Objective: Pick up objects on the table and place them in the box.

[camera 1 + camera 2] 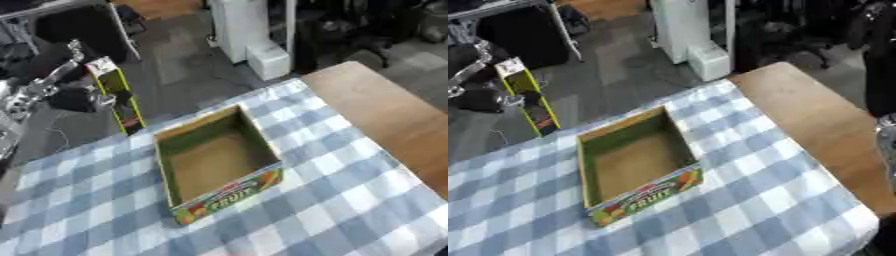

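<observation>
So the left hand [61, 80] is up at the far left, past the counter's [385, 115] far-left edge, with its fingers wrapped around a tall narrow yellow-and-black carton with a white top flap [118, 97]. The carton stands nearly upright, tilted a bit, with its bottom end just beyond the edge of the blue-and-white checked cloth [341, 200] and near the far-left corner of the open cardboard box with the green inside walls and a colourful fruit print on its front [219, 165]. The box sits roughly mid-cloth, turned at an angle, with nothing inside it that I can see (just bare brown bottom). There's plenty of open cloth on all but the far side of it, especially toward the near and right edges, and a strip of bare wooden counter runs along the right. The right hand [887, 145] only peeks in at the right edge of the right eye view, so I can't tell what its fingers are doing.
</observation>
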Controlling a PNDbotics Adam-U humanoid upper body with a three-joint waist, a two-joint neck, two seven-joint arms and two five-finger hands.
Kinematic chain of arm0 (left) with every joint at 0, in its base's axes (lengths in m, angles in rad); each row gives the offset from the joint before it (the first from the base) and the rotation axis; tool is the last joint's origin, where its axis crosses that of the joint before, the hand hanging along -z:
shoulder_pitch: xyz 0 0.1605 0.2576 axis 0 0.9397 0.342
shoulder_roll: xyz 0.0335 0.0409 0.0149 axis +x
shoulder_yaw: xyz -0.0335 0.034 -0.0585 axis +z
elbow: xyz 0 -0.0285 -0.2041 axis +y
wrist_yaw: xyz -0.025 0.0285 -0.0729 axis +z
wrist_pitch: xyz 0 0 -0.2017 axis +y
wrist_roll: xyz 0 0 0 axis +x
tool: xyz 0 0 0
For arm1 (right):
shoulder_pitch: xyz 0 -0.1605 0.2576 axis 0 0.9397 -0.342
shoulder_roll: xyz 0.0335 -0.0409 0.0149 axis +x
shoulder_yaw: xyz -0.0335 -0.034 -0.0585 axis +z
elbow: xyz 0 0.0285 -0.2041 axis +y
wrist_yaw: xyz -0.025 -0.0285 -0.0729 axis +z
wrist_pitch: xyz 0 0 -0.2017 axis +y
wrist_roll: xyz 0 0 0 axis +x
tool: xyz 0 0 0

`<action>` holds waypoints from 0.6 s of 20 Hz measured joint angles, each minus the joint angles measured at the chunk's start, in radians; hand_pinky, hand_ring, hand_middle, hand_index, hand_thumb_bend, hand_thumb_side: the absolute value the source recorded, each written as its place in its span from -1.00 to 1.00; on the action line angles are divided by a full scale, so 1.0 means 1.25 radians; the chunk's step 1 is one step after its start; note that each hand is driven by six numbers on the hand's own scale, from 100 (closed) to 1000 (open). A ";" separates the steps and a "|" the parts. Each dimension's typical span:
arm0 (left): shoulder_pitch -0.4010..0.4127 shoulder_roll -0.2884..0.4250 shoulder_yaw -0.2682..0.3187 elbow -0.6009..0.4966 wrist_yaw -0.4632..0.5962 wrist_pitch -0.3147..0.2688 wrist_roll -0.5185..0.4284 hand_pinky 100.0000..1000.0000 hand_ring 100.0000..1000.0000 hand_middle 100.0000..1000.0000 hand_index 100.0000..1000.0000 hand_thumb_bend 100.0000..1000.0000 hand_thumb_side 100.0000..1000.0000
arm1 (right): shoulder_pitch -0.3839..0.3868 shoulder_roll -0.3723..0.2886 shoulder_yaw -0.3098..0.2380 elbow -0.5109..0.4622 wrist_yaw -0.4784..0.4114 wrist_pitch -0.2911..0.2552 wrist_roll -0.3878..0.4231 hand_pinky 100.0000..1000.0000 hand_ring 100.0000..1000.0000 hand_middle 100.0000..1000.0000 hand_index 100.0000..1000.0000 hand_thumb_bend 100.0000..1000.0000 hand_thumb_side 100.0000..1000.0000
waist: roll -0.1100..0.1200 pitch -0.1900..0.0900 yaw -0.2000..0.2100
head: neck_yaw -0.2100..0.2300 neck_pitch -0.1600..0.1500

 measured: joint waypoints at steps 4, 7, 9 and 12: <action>-0.008 -0.015 -0.006 0.003 0.005 -0.012 0.003 -1.00 -1.00 -1.00 -0.71 -0.19 0.43 | -0.011 0.000 0.000 0.000 -0.012 0.012 -0.004 -0.33 -0.47 -0.41 -0.02 -1.00 1.00 | 0.003 0.000 -0.009 | 0.005 -0.007; -0.013 -0.029 -0.008 0.006 0.008 -0.020 0.006 -1.00 -1.00 -1.00 -0.71 -0.20 0.44 | -0.019 0.000 0.000 0.000 -0.022 0.022 -0.008 -0.33 -0.47 -0.41 -0.02 -1.00 1.00 | 0.004 -0.001 -0.016 | 0.008 -0.013; -0.014 -0.036 -0.011 0.011 0.010 -0.025 0.011 -1.00 -1.00 -1.00 -0.70 -0.20 0.43 | -0.029 0.000 -0.001 0.000 -0.026 0.027 -0.013 -0.33 -0.47 -0.41 -0.02 -1.00 1.00 | 0.005 -0.001 -0.020 | 0.012 -0.013; -0.018 -0.046 -0.011 0.019 0.009 -0.034 0.020 -1.00 -1.00 -1.00 -0.70 -0.20 0.43 | -0.040 0.000 -0.001 0.000 -0.032 0.035 -0.021 -0.34 -0.47 -0.41 -0.02 -1.00 1.00 | 0.007 -0.001 -0.029 | 0.016 -0.017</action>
